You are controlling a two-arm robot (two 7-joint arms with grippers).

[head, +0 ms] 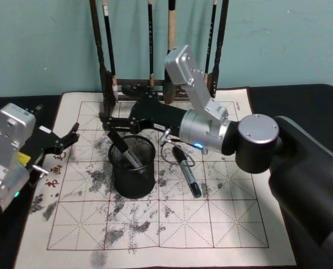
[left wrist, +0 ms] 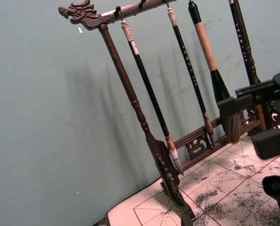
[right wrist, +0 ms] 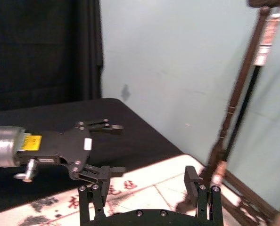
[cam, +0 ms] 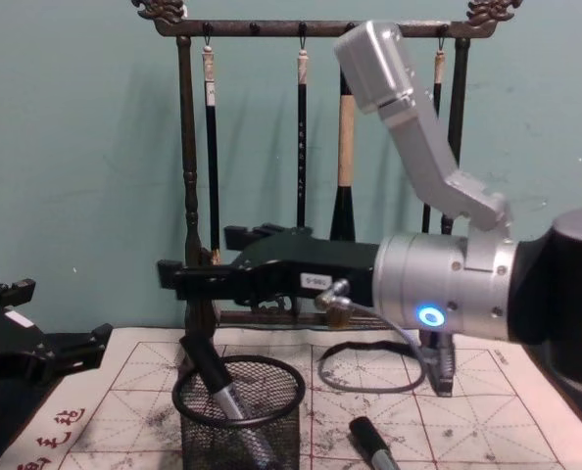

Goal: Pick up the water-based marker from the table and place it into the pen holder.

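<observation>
Right gripper (head: pixel 106 122) poised above the pen holder (head: pixel 134 188), at centre frame in the head view. A marker (head: pixel 127 152) is seen already leaning inside the holder, its long axis tilted from upper left to lower right, its upper end just below and apart from the fingertips. The fingers (right wrist: pixel 193 181) are spread wide with nothing between them. The right arm is extended across from the right edge, forearm level over the table (head: pixel 211 218). A second marker (head: pixel 188 172) lies flat just right of the holder, under that forearm and nearer to this arm. The next move is judged to be a lift clear. The left gripper (head: pixel 71 137) is parked at the left edge, fingers apart.
</observation>
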